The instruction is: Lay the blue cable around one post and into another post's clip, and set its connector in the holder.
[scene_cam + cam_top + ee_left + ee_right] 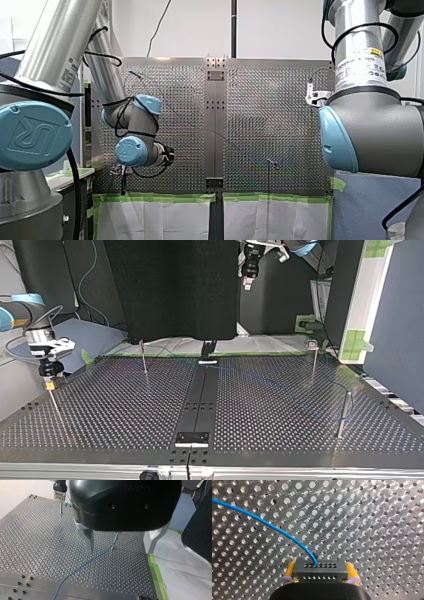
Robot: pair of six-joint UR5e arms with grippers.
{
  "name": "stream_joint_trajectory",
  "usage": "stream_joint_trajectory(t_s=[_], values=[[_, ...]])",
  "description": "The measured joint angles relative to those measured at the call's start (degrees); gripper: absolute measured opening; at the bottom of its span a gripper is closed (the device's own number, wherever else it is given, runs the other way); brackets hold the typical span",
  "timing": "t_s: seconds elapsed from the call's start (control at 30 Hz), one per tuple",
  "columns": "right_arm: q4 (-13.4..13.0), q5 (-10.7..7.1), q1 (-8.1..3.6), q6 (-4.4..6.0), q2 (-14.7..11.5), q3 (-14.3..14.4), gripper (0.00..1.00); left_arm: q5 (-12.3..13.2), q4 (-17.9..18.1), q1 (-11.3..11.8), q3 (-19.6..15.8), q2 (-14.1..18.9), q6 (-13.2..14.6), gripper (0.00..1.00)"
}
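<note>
Right hand (pixel 321 573) pinches the stiff connector (pixel 319 567) by its sides between yellow pads (pixel 350 570); the thin cable (pixel 274 528) looks light and limp. Left hand (pixel 119 552) hangs wide open, empty.

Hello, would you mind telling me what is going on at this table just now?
My right gripper is shut on the connector of the blue cable, holding it just over a thin post near the edge of the perforated table. The cable trails from it across the table and passes under my left gripper, which hangs open above it and holds nothing.
</note>
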Motion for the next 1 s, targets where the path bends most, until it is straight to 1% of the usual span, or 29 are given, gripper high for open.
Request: stream_joint_trajectory(t_s=[0.33, 0.37, 0.4, 0.47, 0.5, 0.53, 0.57, 0.6, 0.63, 0.67, 0.7, 0.77, 1.0], values=[[0.0, 0.06, 0.05, 0.02, 0.0, 0.0, 0.00, 0.0, -0.2, 0.0, 0.0, 0.0, 0.0, 1.00], [0.0, 0.07, 0.05, 0.04, 0.0, 0.0, 0.23, 0.0, -0.2, 0.0, 0.0, 0.0, 0.0, 1.00], [0.0, 0.09, 0.06, 0.04, 0.0, 0.0, 0.23, 0.0, -0.2, 0.0, 0.0, 0.0, 0.0, 1.00], [0.0, 0.19, 0.08, 0.06, 0.1, 0.0, 0.49, 0.0, -0.2, 0.0, 0.0, 0.0, 0.0, 1.00], [0.0, 0.27, 0.09, 0.06, 0.1, 0.0, 0.49, 0.0, -0.2, 0.0, 0.0, 0.0, 0.0, 1.00], [0.0, 0.38, 0.11, 0.07, 0.1, 0.0, 0.67, 0.0, -0.2, 0.0, 0.0, 0.0, 0.0, 1.00], [-0.1, 0.56, 0.13, 0.06, 0.1, 0.0, 0.77, 0.0, -0.2, 0.0, 0.0, 0.0, 0.0, 1.00], [-0.1, 0.72, 0.14, 0.07, 0.1, 0.0, 0.77, 0.0, -0.2, 0.0, 0.0, 0.0, 0.0, 1.00], [-0.2, 0.89, 0.12, 0.07, 0.2, 0.0, 0.89, 0.0, -0.2, 0.0, 0.0, 0.0, 0.0, 1.00], [-0.1, 1.06, 0.13, 0.07, 0.2, 0.0, 0.94, 0.0, -0.2, 0.0, 0.0, 0.0, 0.0, 1.00], [-0.1, 1.17, 0.12, 0.07, 0.2, 0.0, 0.94, 0.0, -0.2, 0.0, 0.0, 0.0, 0.0, 1.00], [-0.1, 1.34, 0.11, 0.07, 0.2, -0.1, 1.00, 0.0, -0.2, 0.0, 0.0, 0.0, 0.0, 1.00], [-0.1, 1.41, 0.22, 0.07, 0.2, 0.0, 1.00, 0.0, -0.2, 0.0, -0.1, 0.0, 0.0, 1.00]])
